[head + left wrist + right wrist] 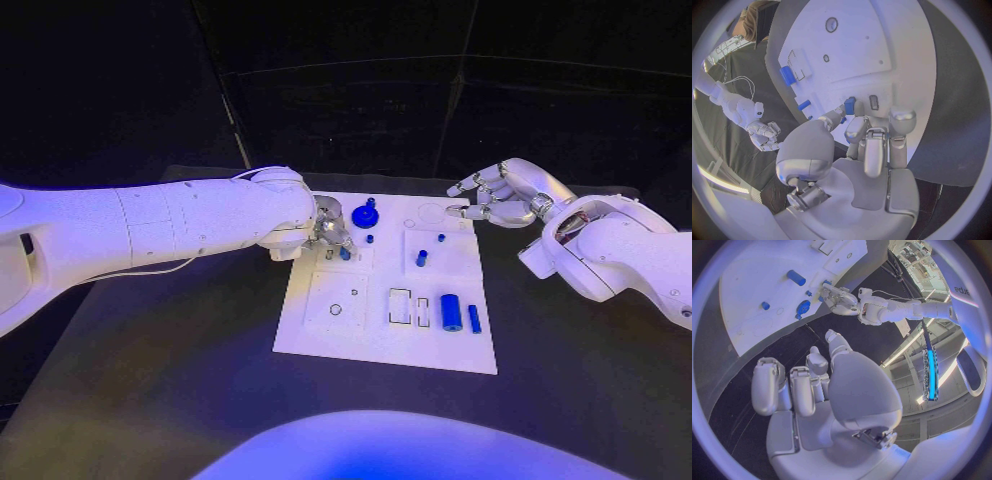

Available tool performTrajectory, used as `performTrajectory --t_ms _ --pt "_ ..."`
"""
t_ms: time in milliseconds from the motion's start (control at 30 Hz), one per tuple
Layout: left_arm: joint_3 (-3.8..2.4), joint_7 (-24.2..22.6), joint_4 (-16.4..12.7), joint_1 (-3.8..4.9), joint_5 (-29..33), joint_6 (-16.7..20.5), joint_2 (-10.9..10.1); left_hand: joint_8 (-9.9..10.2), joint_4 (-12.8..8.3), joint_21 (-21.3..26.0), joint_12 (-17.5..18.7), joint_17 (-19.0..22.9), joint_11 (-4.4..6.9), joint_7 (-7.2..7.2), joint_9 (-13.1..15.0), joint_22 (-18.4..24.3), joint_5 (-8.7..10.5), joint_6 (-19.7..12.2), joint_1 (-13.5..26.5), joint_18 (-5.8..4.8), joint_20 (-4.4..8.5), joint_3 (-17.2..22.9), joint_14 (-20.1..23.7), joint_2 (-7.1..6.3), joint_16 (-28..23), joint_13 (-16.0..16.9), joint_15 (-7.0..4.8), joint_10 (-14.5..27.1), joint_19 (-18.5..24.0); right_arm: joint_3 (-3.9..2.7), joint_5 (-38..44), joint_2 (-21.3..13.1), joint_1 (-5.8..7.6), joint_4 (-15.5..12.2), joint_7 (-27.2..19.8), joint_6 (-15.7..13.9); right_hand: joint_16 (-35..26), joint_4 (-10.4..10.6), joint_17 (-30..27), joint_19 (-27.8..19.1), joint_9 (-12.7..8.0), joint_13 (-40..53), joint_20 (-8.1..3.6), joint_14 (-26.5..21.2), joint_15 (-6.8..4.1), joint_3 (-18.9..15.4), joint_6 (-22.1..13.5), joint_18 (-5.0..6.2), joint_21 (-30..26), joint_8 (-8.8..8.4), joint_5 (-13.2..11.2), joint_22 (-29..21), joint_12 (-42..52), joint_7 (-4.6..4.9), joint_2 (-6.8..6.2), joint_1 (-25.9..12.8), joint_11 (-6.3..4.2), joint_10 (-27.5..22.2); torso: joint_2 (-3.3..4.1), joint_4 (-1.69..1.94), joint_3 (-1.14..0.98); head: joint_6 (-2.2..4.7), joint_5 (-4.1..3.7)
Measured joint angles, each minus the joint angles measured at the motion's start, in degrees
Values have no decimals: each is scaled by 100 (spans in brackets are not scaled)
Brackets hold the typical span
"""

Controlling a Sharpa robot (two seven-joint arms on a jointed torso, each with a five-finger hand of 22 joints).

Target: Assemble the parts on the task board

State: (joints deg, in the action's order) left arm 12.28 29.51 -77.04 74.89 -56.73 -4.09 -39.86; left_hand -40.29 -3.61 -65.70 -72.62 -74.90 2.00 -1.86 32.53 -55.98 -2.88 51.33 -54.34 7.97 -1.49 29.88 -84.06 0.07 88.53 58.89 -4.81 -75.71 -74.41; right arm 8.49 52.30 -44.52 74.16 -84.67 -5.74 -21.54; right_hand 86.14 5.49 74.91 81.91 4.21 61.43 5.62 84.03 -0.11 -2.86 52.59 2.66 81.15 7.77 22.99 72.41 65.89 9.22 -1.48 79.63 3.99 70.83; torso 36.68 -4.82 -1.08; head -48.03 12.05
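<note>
Black tabletop under dark curtains, white board at centre. Left robot hand low over the board's 10 o'clock edge, thumb and fingertip closed on a small blue part, as far as the left wrist view tells. Just beside the pinched part, a small rectangular slot, probably the target.

To seat it well: square the part to the slot before descending, keep it upright, press straight down, loosen the pinch only once seated. Beware the tight grip hiding the part's lower end; go slowly, feeling for the edge.

Further out, a round blue knob at 12 o'clock, near the working fingers; avoid brushing it. Blue cylinder lying at 5 o'clock, well apart.

Right robot hand hovering off the 1 o'clock corner, fingers curled shut, holding nothing; best kept there, away from the board.
</note>
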Motion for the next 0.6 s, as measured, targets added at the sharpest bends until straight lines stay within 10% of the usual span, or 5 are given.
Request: performTrajectory --t_ms 600 --pt "4 9 55 -7 2 -83 37 -40 172 -43 -38 0 15 13 53 -59 0 30 106 0 25 -174 21 -43 23 117 -20 -26 -26 0 0 -7 0 -6 0 0 0 15 0 0 0 -6 0 0 0 -15 0 0 0 0 0 0 0 0 0 0 0 0 2 -1 -3 -37 -18"
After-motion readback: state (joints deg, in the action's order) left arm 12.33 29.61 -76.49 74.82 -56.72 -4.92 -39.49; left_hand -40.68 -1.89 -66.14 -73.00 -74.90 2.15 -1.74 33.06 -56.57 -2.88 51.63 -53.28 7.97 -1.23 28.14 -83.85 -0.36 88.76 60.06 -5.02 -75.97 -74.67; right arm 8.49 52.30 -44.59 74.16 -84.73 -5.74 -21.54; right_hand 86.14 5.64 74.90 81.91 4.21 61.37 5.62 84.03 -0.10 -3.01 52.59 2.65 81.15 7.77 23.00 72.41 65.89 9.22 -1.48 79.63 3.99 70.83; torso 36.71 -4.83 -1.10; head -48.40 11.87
